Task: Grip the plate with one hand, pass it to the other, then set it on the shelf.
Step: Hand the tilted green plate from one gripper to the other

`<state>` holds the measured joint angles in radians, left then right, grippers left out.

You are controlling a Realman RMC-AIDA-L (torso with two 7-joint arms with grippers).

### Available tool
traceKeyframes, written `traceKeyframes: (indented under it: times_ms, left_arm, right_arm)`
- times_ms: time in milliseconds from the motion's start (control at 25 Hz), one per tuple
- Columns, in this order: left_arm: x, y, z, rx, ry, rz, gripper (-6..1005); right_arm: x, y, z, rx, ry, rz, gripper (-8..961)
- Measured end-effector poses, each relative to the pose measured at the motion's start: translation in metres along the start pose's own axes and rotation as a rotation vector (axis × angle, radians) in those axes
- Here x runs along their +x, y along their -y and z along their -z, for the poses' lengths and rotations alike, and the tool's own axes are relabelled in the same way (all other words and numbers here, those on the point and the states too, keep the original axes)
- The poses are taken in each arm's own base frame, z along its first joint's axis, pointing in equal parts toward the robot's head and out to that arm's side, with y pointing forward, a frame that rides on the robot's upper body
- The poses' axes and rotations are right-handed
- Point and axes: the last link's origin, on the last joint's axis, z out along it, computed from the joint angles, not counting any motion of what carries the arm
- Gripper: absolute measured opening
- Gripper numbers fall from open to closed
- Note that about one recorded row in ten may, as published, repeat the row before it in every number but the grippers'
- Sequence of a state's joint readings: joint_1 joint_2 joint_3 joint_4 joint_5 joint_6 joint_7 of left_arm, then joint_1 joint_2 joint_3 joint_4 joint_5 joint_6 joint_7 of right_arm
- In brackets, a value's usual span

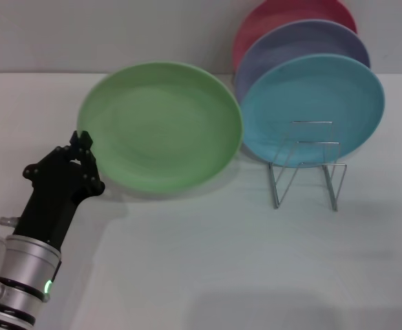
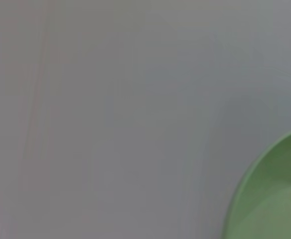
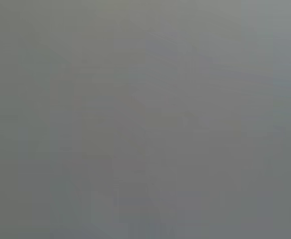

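The light green plate (image 1: pixel 161 125) hangs tilted a little above the white table, left of the shelf, with its shadow beneath its near edge. My left gripper (image 1: pixel 82 146) is shut on the plate's left rim, the black fingers pinching the edge. In the left wrist view only a curved piece of the plate (image 2: pixel 272 199) shows against grey. The shelf (image 1: pixel 308 168), a thin silver wire rack, stands to the right of the plate with its front loops bare. My right gripper is out of view, and the right wrist view shows only plain grey.
A light blue plate (image 1: pixel 318 103) stands upright in the rack, with a purple plate (image 1: pixel 297 45) and a red plate (image 1: pixel 283 17) behind it. The green plate's right rim is close to the blue plate. White table (image 1: pixel 208 261) lies in front.
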<state>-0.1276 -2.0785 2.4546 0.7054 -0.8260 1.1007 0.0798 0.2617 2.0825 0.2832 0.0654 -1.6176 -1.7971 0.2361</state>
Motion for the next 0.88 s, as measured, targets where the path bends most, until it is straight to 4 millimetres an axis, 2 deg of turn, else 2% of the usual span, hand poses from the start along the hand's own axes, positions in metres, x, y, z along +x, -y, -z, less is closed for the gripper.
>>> traceKeyframes:
  times_ms: [40, 80, 120, 160, 200, 240, 280, 320, 360, 440, 480, 680, 880]
  left_arm:
    - [-0.001, -0.003, 0.001, -0.012, 0.003, 0.003, 30]
    - [-0.001, -0.003, 0.001, -0.012, 0.003, 0.003, 30]
    - [0.000, -0.005, 0.001, -0.017, 0.002, 0.007, 30]
    - [0.000, -0.007, 0.002, -0.020, 0.001, 0.011, 30]
    - [0.000, -0.008, 0.002, -0.019, -0.001, 0.013, 30]
    - [0.001, -0.009, 0.003, -0.013, -0.003, 0.004, 30]
    - [0.001, -0.009, 0.003, -0.013, -0.003, 0.004, 30]
    - [0.001, -0.011, 0.003, -0.004, 0.000, -0.014, 30]
    - [0.001, -0.011, 0.003, -0.004, 0.000, -0.014, 30]
    - [0.000, -0.017, 0.005, 0.013, 0.010, -0.048, 30]
    - [0.000, -0.017, 0.005, 0.013, 0.010, -0.048, 30]
    - [0.002, -0.027, 0.009, 0.091, 0.033, -0.113, 30]
    - [0.003, -0.031, 0.014, 0.154, 0.047, -0.127, 30]
  right_arm:
    - [0.003, -0.015, 0.009, -0.011, -0.018, -0.010, 656]
    - [0.003, -0.015, 0.009, -0.011, -0.018, -0.010, 656]
    - [0.005, -0.030, 0.016, -0.026, -0.036, -0.022, 656]
    - [0.005, -0.030, 0.016, -0.026, -0.036, -0.022, 656]
    - [0.006, -0.037, 0.019, -0.036, -0.044, -0.026, 656]
    - [0.007, -0.052, 0.024, -0.061, -0.062, -0.049, 656]
    - [0.007, -0.052, 0.024, -0.061, -0.062, -0.049, 656]
    - [0.008, -0.065, 0.026, -0.085, -0.076, -0.078, 656]
    - [0.008, -0.065, 0.026, -0.085, -0.076, -0.078, 656]
    - [0.009, -0.083, 0.028, -0.137, -0.096, -0.108, 656]
    - [0.009, -0.083, 0.028, -0.137, -0.096, -0.108, 656]
    - [0.017, -0.115, 0.024, -0.243, -0.163, -0.126, 657]
    - [0.022, -0.124, 0.017, -0.296, -0.193, -0.146, 657]
